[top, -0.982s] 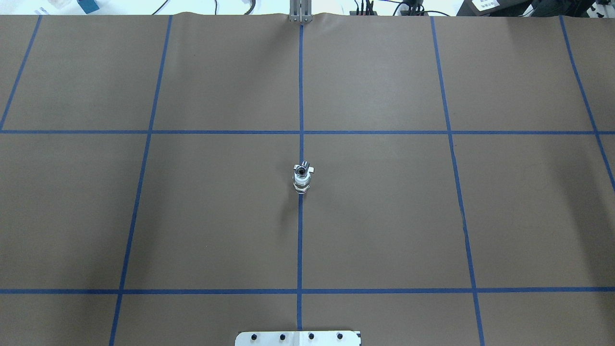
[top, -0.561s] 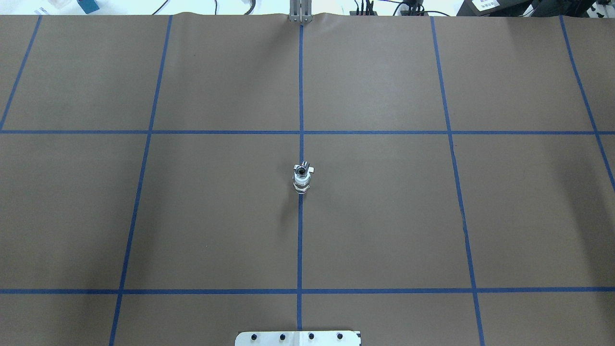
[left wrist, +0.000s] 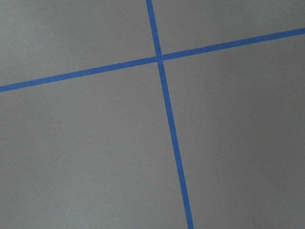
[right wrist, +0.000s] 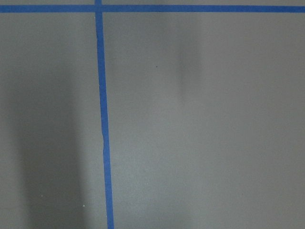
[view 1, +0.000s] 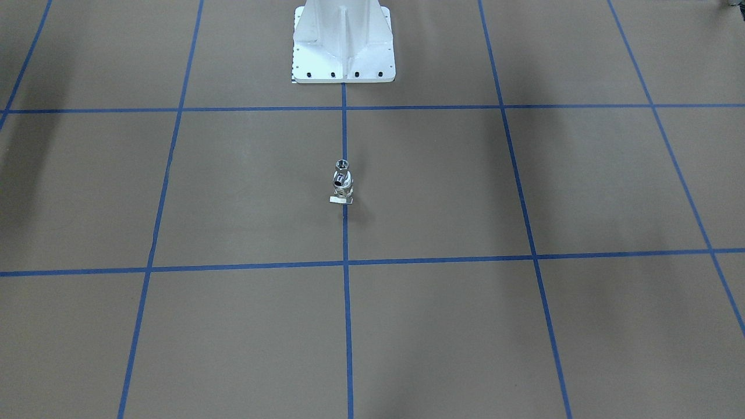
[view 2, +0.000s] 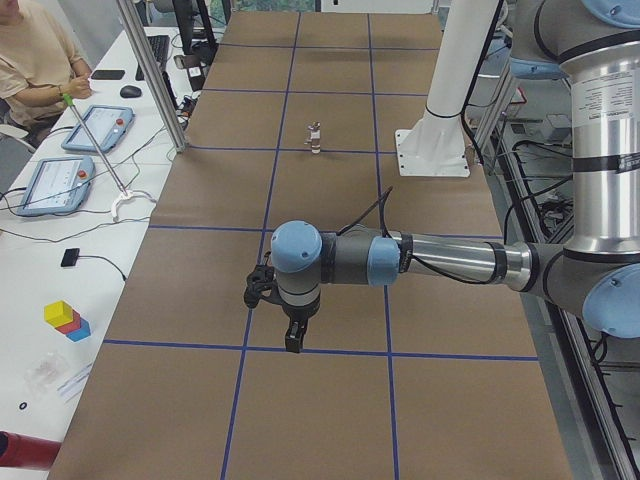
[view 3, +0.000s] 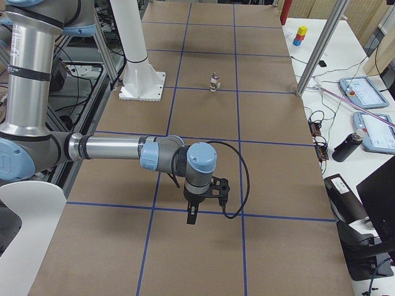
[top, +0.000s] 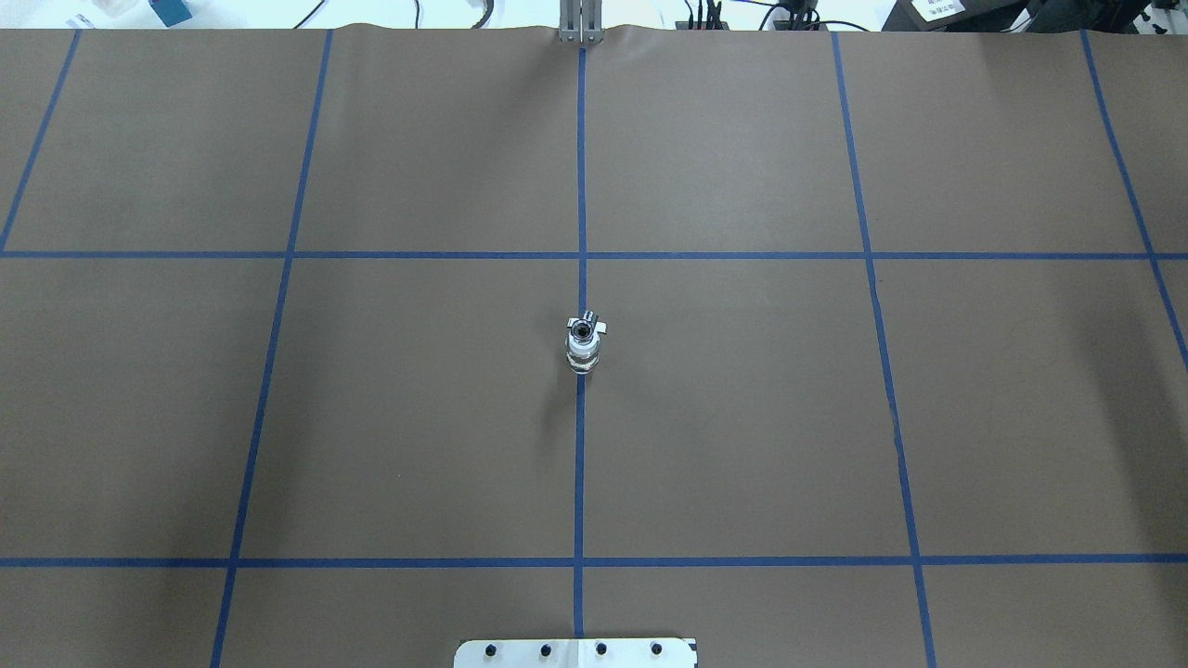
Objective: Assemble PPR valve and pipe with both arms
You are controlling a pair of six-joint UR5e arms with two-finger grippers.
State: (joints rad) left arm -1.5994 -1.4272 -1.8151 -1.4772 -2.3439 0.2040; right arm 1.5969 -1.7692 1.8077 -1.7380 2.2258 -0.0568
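The PPR valve (top: 582, 354) and the chrome pipe (top: 583, 327) stand together as one small upright stack on the centre blue line, the open round mouth on top. The stack also shows in the front view (view 1: 341, 181), the left side view (view 2: 315, 137) and the right side view (view 3: 213, 81). Neither gripper is near it. My left gripper (view 2: 291, 345) hangs high over the table at my left end. My right gripper (view 3: 191, 218) hangs well above the table at my right end. Both show only in the side views, so I cannot tell whether they are open or shut. Both wrist views show only bare table.
The white bolted pedestal (view 1: 343, 52) stands at the robot's edge behind the stack. Brown paper with blue tape lines (top: 580, 186) covers the table. An operator (view 2: 30, 60), tablets (view 2: 55, 185) and cables lie on the side bench.
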